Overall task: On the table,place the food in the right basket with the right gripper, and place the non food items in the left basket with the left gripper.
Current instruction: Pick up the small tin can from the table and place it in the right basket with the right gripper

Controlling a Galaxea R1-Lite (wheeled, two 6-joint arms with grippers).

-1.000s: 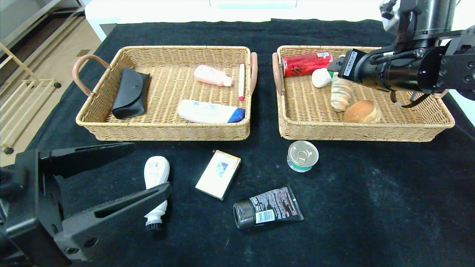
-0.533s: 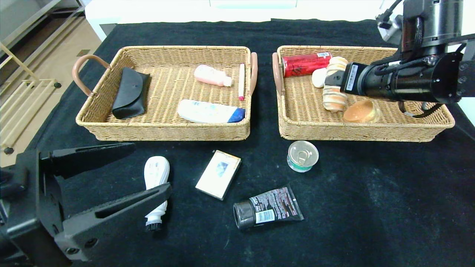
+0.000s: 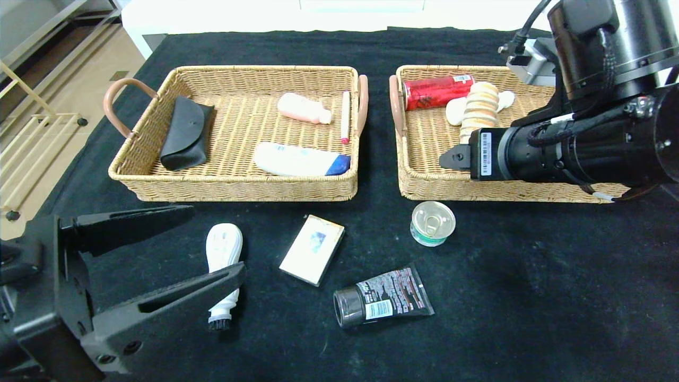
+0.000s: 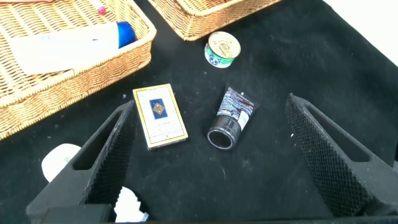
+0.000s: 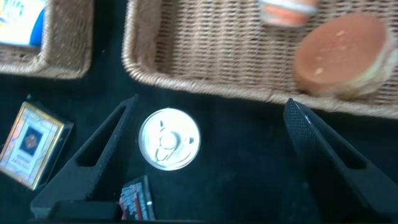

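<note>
My right gripper (image 3: pixel 451 158) hangs open and empty over the front rim of the right basket (image 3: pixel 424 187). In the right wrist view a silver-topped tin can (image 5: pixel 168 139) stands on the cloth between its fingers, below them. The striped bread roll (image 3: pixel 480 109) lies in that basket beside a red can (image 3: pixel 437 91), and a bun (image 5: pixel 345 55) shows in the wrist view. My left gripper (image 3: pixel 212 241) is open at the near left, over a white brush (image 3: pixel 223 254). A card box (image 3: pixel 312 249) and a black tube (image 3: pixel 382 303) lie on the cloth.
The left basket (image 3: pixel 233 188) holds a black case (image 3: pixel 185 132), a pink bottle (image 3: pixel 302 107), a pen (image 3: pixel 345 116) and a white-blue tube (image 3: pixel 299 160). Black cloth covers the table; its near right part is bare. Shelving stands off the table's left side.
My right gripper has opened, let go of the striped roll in the right basket, and drawn back to the basket's front rim. The left arm has not moved.
</note>
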